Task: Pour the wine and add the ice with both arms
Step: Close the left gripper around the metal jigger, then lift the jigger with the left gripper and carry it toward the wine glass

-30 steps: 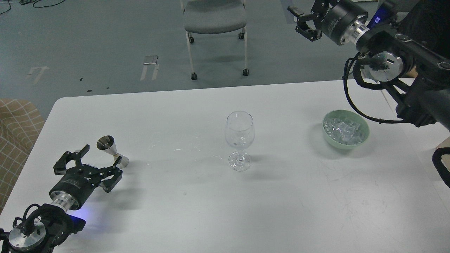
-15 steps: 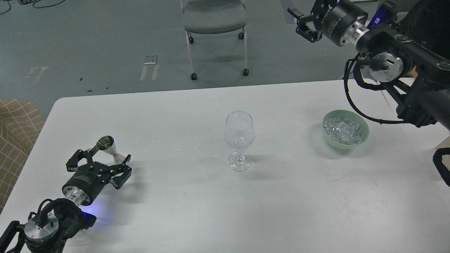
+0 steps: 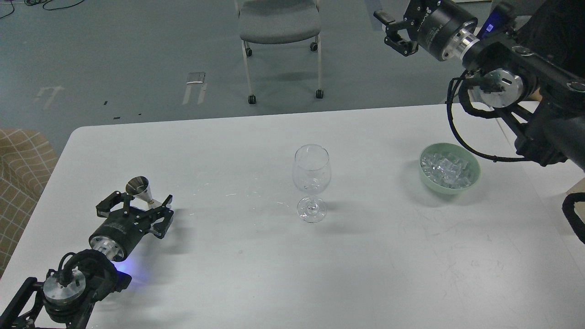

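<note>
An empty clear stemmed glass (image 3: 311, 182) stands upright mid-table. A silver metal jigger (image 3: 140, 192) stands at the left. My left gripper (image 3: 137, 204) is open, its two fingers on either side of the jigger's lower part, apart from it as far as I can see. A heap of clear ice cubes (image 3: 446, 169) fills a pale green bowl (image 3: 473, 179) at the right. My right gripper (image 3: 394, 31) is open and empty, held high beyond the table's far edge, well above and behind the bowl.
The white table (image 3: 256, 269) has a rounded far-left corner. A grey wheeled chair (image 3: 279, 27) stands on the floor behind it. A checked tan cushion (image 3: 20, 169) lies off the left edge. My right arm's cable (image 3: 461, 132) loops near the bowl.
My left gripper has moved forward and right, so that its open fingers now straddle the jigger. The right gripper has barely shifted. Glass, jigger and bowl have not moved.
</note>
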Controlling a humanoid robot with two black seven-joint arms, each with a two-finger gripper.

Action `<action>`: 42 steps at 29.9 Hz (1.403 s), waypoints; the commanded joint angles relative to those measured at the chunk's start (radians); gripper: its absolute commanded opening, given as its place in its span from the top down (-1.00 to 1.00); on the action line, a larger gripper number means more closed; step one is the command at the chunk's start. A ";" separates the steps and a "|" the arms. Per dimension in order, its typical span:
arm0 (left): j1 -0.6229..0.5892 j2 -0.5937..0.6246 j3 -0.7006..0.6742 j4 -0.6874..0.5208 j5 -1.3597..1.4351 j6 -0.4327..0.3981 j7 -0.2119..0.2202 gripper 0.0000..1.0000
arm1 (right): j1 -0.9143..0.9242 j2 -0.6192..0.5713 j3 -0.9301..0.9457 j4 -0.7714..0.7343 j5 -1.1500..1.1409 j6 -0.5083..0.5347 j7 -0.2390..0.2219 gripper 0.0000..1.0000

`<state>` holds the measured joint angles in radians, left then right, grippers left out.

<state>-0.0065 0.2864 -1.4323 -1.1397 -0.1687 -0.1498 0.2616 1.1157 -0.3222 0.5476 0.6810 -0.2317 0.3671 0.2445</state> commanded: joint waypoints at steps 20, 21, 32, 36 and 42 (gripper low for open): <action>-0.033 -0.010 0.013 0.052 0.028 -0.076 -0.032 0.88 | -0.004 0.002 -0.002 0.000 -0.001 -0.002 0.001 -1.00; -0.033 -0.012 0.013 0.054 0.028 -0.082 -0.033 0.94 | -0.004 0.002 -0.002 0.002 -0.002 -0.002 0.001 -1.00; -0.056 -0.027 0.006 0.066 0.025 -0.093 -0.021 1.00 | -0.005 0.002 -0.002 0.002 0.000 -0.002 -0.001 -1.00; -0.081 -0.020 0.007 0.040 0.025 -0.088 -0.019 1.00 | -0.004 0.002 -0.002 0.000 0.000 -0.004 -0.001 -1.00; -0.141 -0.004 0.010 -0.017 0.028 -0.053 0.010 1.00 | 0.015 0.011 0.002 -0.014 0.009 -0.034 -0.045 -1.00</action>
<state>-0.1166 0.2751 -1.4235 -1.1195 -0.1441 -0.2284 0.2482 1.1218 -0.3163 0.5461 0.6736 -0.2285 0.3508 0.2265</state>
